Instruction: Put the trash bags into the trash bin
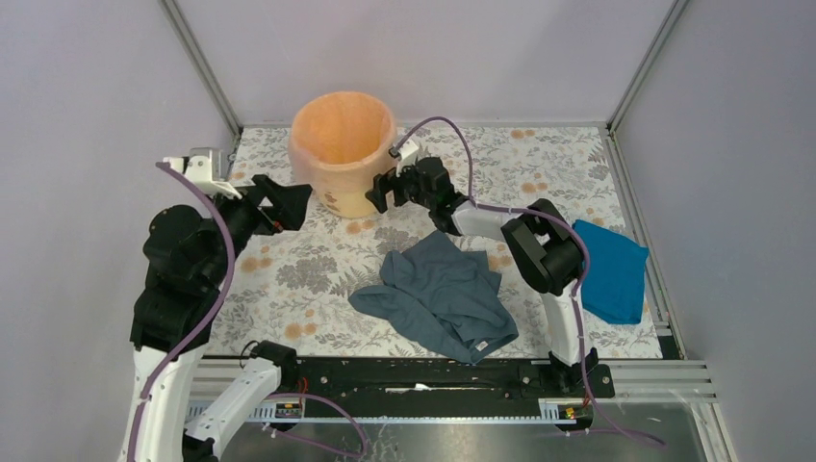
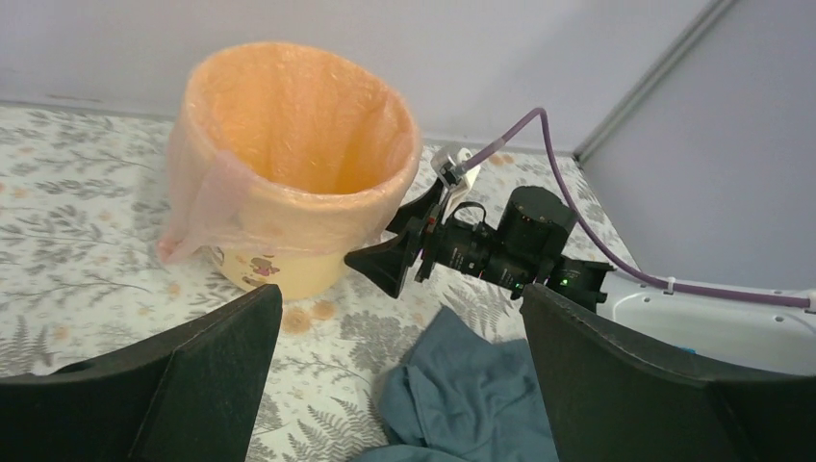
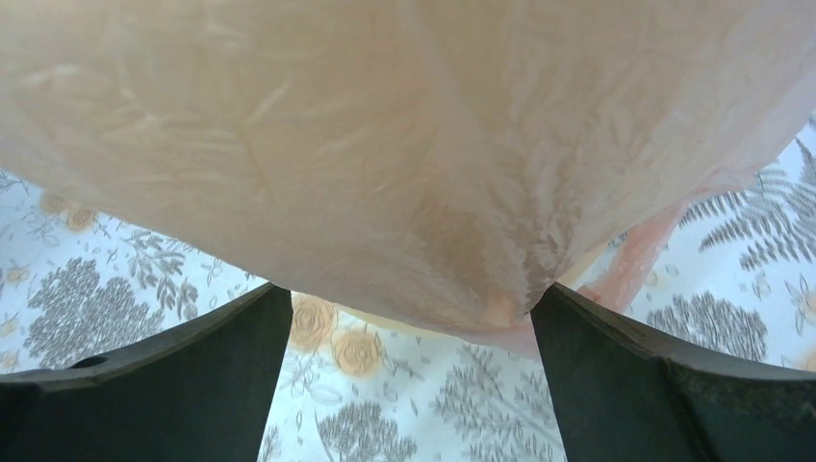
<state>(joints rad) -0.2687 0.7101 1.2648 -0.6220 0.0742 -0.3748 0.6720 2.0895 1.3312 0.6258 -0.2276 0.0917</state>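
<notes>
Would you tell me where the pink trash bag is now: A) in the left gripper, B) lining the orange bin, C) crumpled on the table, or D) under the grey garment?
B: the pink trash bag covers the inside of the orange bin and drapes over its rim.

Above the round yellow-orange plastic bin (image 1: 339,197), lined with wrinkly pale-pink film (image 2: 289,115), the mouth stands open. My right gripper (image 1: 383,191) crowds its right wall; my left gripper (image 1: 292,204) waits near its left. In front of it, floral tabletop (image 1: 318,274) lies bare up to a crumpled grey-blue garment (image 1: 443,294).
</notes>
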